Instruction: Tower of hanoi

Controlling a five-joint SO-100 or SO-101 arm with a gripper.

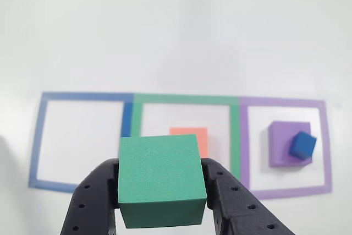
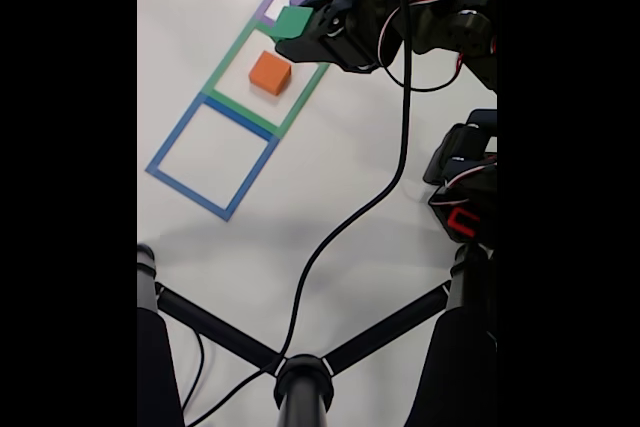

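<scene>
While the hand (image 1: 162,205) clamps the green cube (image 1: 160,179), it hangs above the table.
Lifted clear so it can travel; orange cube (image 1: 190,140) sits in the green square (image 1: 235,136), blue cube (image 1: 302,145) atop purple block (image 1: 281,138).

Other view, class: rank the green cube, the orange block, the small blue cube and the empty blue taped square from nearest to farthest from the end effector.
1. Green cube: held between the fingers of the end effector.
2. Orange block: just behind it, inside the green taped square.
3. Empty blue taped square on the left and small blue cube on the purple block at right: the blue cube is nearer.
</scene>
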